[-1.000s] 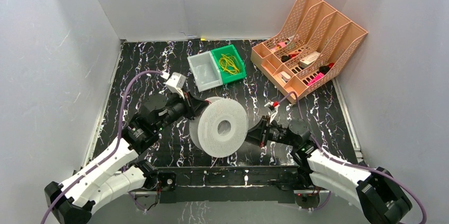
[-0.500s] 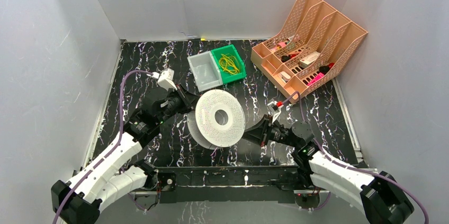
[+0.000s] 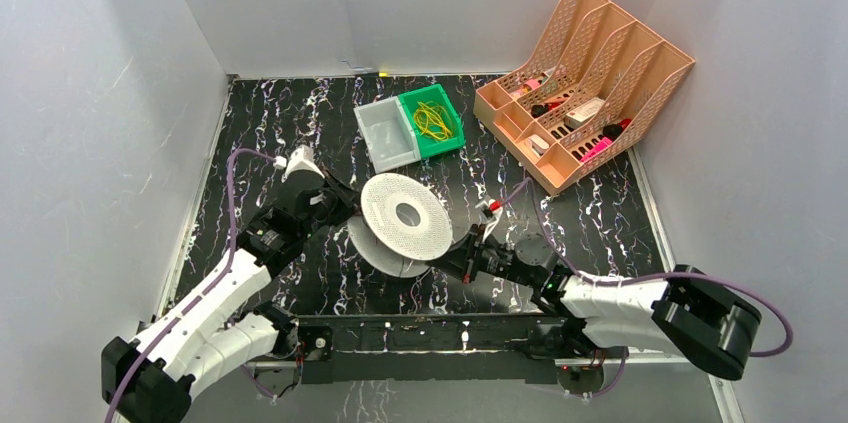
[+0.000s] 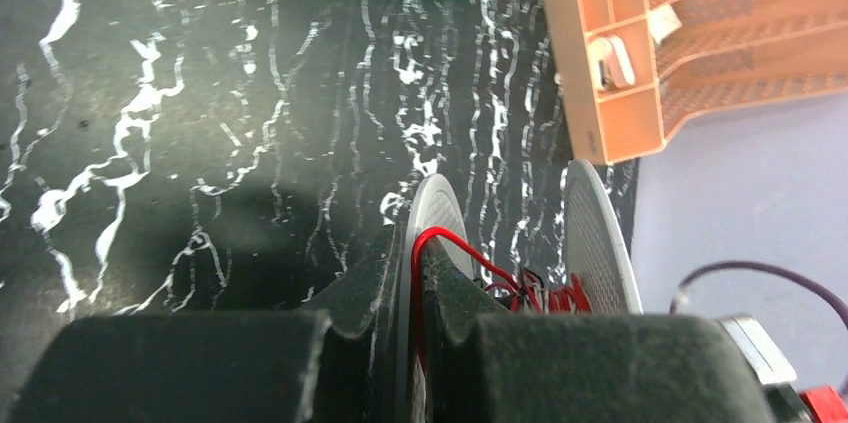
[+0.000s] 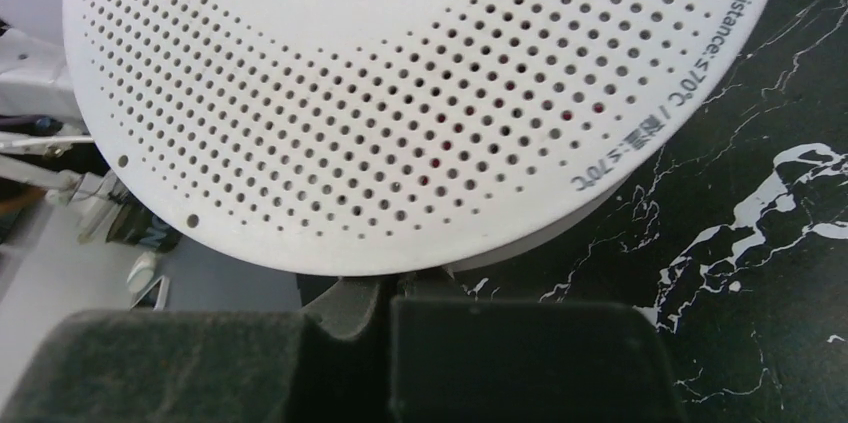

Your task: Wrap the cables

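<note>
- The left gripper (image 4: 410, 255) is closed on the rim of one flange of the white perforated spool (image 3: 432, 231). In the left wrist view its fingers (image 4: 360, 288) press the thin rim from both sides.
- The red wire (image 4: 452, 243) loops over that same rim right at the left fingertips. It runs down into the channel between the two flanges, where more red turns lie bunched.
- The right gripper (image 5: 392, 288) has its fingers drawn together, with only a narrow seam between them. The tips sit at the edge of the spool, under the upper flange. We cannot tell whether they pinch the lower rim or the wire.
- Through the flange holes in the right wrist view we see small red specks of the wire beneath.
- The spool is tilted at the middle of the black marbled table (image 3: 600, 213), between the two grippers, with its centre hole facing up.
- Behind the spool stand a clear bin (image 3: 385, 135) and, touching it, a green bin (image 3: 458, 133) that holds a yellow wire tangle (image 3: 432, 121).
- A peach mesh organizer (image 3: 640, 53) sits at the far right corner, well apart from the spool.
</note>
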